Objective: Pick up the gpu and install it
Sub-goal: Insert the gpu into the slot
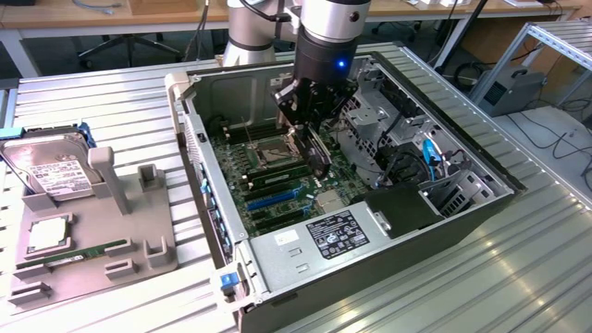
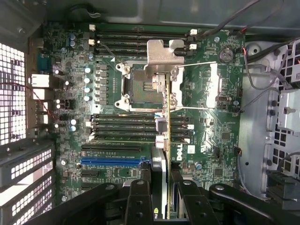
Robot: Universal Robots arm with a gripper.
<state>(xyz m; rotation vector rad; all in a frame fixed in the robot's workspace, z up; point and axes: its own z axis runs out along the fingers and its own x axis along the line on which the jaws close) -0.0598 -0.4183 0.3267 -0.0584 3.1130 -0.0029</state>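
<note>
Black jaws of our gripper (image 2: 160, 190) sit closest to the wrist camera, closed partway so that they pinch the gpu (image 2: 162, 154) from both flat sides. We see the card edge-on, a thin strip running away from the jaws. It hangs above the motherboard (image 2: 211, 117), its line passing over the memory slots (image 2: 122, 123) and reaching the open CPU socket (image 2: 147, 86). A blue expansion slot (image 2: 110, 161) lies just beside the jaws, and the card stands crosswise to it, not in it.

In the exterior view, the gripper (image 1: 308, 132) reaches down from the arm into an open computer case (image 1: 190, 132) lying on its side. The gpu (image 1: 321, 158) hangs upright below the jaws, dark and flat, over the middle of the board, between the socket and the drive cage (image 1: 370, 118). We cannot tell whether its lower edge touches the board.

Well apart, toward the exterior view's left, a grey holder (image 1: 138, 236) on the ribbed metal tabletop (image 1: 518, 277) carries a hard drive (image 1: 51, 170) and a memory stick (image 1: 88, 253).

We judge the pick-up done: the card is lifted, gripped and inside the case. The install is not done, as the card sits in no slot.
</note>
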